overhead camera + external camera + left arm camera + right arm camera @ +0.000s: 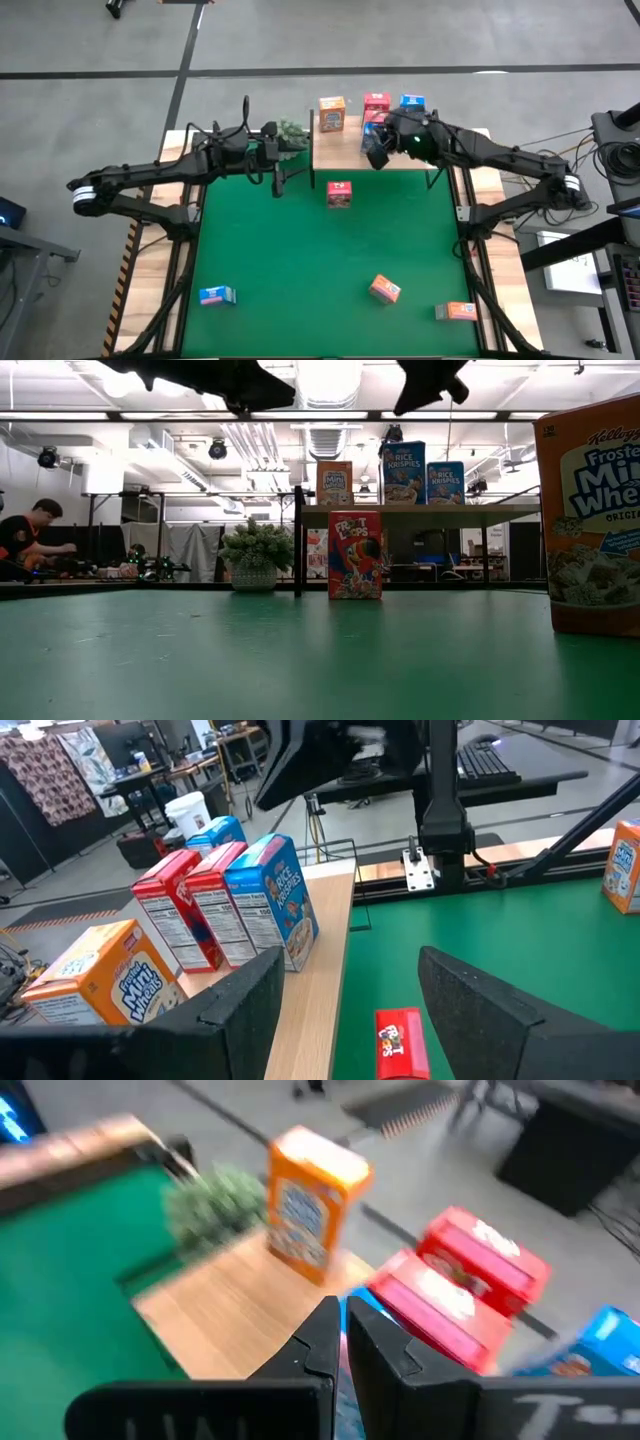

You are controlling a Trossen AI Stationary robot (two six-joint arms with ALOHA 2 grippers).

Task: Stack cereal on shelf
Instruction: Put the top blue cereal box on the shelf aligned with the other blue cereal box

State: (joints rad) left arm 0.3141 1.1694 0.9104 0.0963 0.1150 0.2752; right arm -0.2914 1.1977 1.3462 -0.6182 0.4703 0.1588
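Note:
The wooden shelf (352, 157) stands at the table's far edge. An orange cereal box (105, 982), two red ones (190, 910) and two blue ones (272, 900) stand on it spread out. My right gripper (345, 1318) hovers shut over the shelf (235, 1305), just above the nearer blue box (403, 470) and clear of its top. My left gripper (350, 962) is open, held over the table by the shelf's left end, beside the plant (292, 131). A red box (339, 193) stands upright on the felt before the shelf.
Near the front edge lie a blue box (216, 295) and two orange boxes (385, 289) (456, 311). One of the orange boxes (590, 510) looms close in the low view. The shelf's black side supports (298, 540) reach down to the felt. A person (30, 540) sits far behind.

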